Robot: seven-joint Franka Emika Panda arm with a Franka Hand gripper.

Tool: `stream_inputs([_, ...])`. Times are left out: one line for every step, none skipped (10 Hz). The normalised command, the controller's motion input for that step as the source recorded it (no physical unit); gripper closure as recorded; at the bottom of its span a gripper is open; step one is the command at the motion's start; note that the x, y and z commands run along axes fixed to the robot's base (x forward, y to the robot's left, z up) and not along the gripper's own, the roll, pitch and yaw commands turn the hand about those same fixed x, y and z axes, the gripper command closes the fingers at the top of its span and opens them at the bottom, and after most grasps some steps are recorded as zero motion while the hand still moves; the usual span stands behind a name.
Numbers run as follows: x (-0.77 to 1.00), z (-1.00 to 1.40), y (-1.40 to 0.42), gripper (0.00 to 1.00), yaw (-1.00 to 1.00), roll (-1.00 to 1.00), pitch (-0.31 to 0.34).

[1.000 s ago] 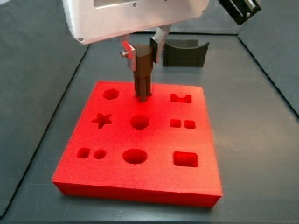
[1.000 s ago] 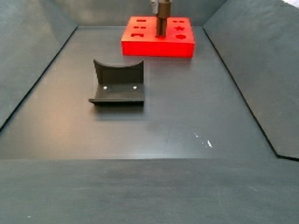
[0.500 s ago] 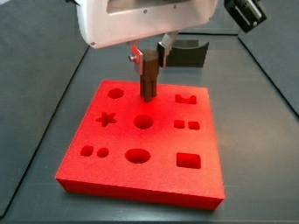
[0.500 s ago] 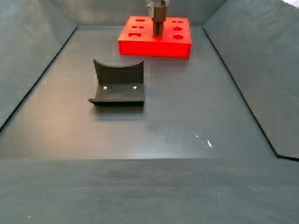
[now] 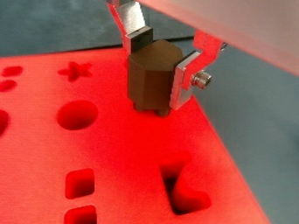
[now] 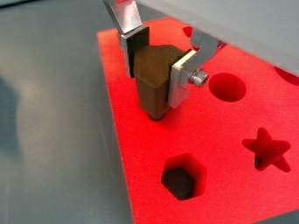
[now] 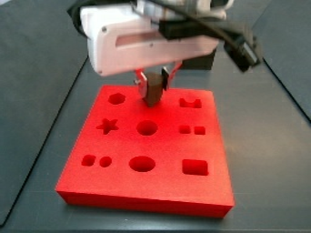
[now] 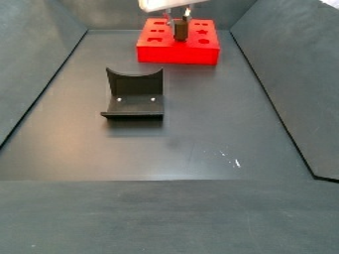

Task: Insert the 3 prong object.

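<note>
Dropped lower since a second ago: gripper point(image 5: 162, 66) clenched on 3 prong object point(image 5: 155, 80), prongs touching red board point(image 5: 128, 166) near its 12 o'clock edge.

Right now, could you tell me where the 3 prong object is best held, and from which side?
Grip the 3 prong object by the flat side faces of its brown block, from above. It stands upright on the red board, prongs down against it, so only the upper body is free. The pincer already clamps it there.
</note>
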Motion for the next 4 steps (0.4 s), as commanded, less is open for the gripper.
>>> stream_inputs([0.14,-0.44,-0.1,1.0,-0.15,0.24,0.276])
stream_inputs([0.16,-0.47,-0.14,1.0,-0.13,0.12,0.307])
stream_inputs([0.0,0.0,0.0,1.0,0.0,0.0,0.011])
stream_inputs([0.0,0.0,0.0,1.0,0.0,0.0,0.0])
